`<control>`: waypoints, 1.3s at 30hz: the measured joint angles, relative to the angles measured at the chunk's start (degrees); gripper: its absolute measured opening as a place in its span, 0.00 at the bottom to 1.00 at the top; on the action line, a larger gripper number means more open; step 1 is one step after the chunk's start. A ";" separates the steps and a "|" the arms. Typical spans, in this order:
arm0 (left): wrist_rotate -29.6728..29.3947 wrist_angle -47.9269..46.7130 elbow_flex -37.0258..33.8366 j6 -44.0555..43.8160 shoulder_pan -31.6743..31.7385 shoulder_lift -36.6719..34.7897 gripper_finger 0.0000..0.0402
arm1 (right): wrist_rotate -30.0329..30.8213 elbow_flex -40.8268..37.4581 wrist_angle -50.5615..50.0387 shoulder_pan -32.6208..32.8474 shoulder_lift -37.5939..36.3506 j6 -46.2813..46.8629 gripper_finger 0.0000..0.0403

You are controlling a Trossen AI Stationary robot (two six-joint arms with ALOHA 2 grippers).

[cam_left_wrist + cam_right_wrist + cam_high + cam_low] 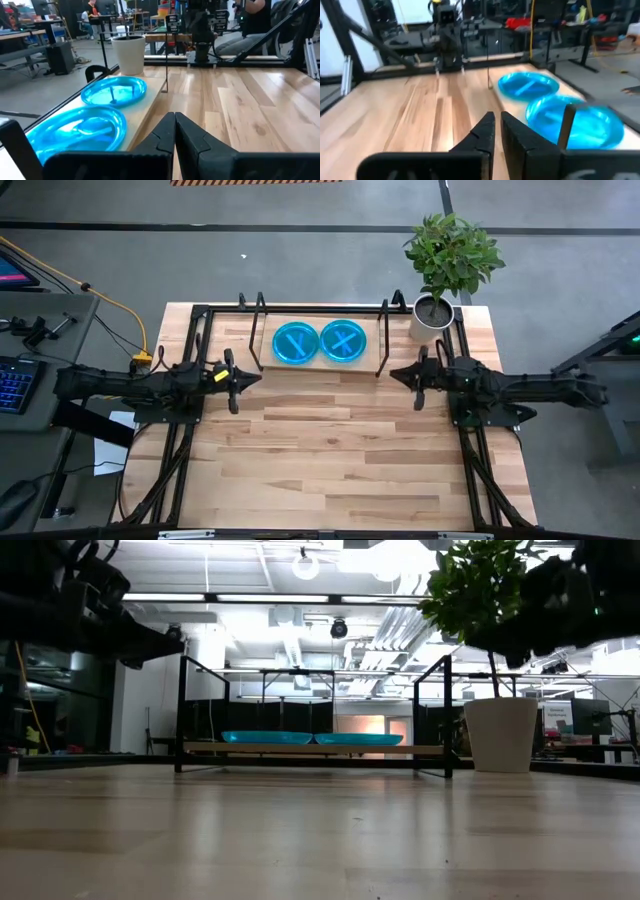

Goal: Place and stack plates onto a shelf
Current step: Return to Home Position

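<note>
The wooden table carried no loose plate on its open boards. The left arm and right arm lay drawn in over their own sides, pointing at each other across the middle, which I judged to be a resting pose fitting a job all but done. The shelf stood at the far edge between its black wire ends, with a potted plant just beside its right end. The plates sat on the board as two cyan rounds side by side and close together, filling its width; the low view showed only shallow blue rims, so how many lay in each pile could not be counted. The left gripper hung above the table near the shelf's left end, its fingers pressed together on nothing. The right gripper hung near the right end, its fingers drawn in to a sliver of a gap and likewise empty, well clear of the piles so nothing could be knocked.
</note>
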 joint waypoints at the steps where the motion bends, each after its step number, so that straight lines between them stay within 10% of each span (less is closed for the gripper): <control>1: 0.00 -0.64 0.00 -0.02 0.00 0.00 0.00 | -1.29 -0.92 0.13 -0.74 0.00 0.01 0.03; 29: -13.09 -6.37 -0.02 -6.47 0.00 0.00 0.00 | 1.45 -5.55 0.56 2.73 -1.56 4.64 0.01; 39: -12.83 -9.33 -0.04 -6.51 -0.15 -9.13 0.00 | 1.43 -5.57 -9.06 3.00 -16.40 4.48 0.01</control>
